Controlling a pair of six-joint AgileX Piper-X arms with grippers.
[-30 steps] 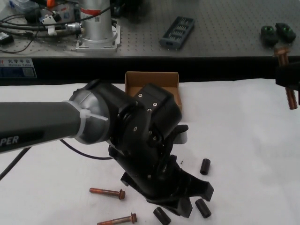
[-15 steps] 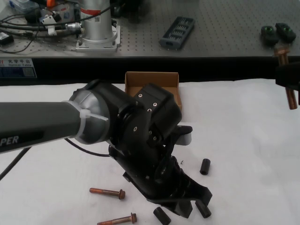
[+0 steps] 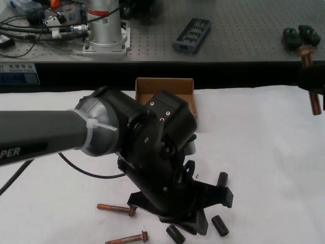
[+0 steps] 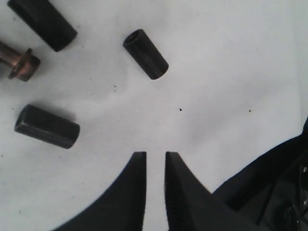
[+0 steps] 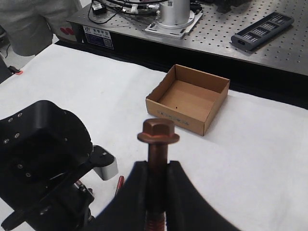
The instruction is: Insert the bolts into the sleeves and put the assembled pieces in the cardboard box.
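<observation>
My left gripper hangs low over the white cloth, its fingers a narrow gap apart with nothing between them. Three black sleeves lie ahead of it: one nearest, one to the side and one beside a bolt head. In the high view, sleeves ring the left arm's wrist. My right gripper is shut on an upright copper bolt, raised at the bench's far right. The cardboard box stands open and empty.
Two loose bolts lie on the cloth at the front left. Behind the cloth, a perforated metal bench holds an arm base, a dark bit tray, cables and two black-green parts.
The left gripper has turned about its wrist over the sleeves. The right gripper with the bolt has barely moved.
</observation>
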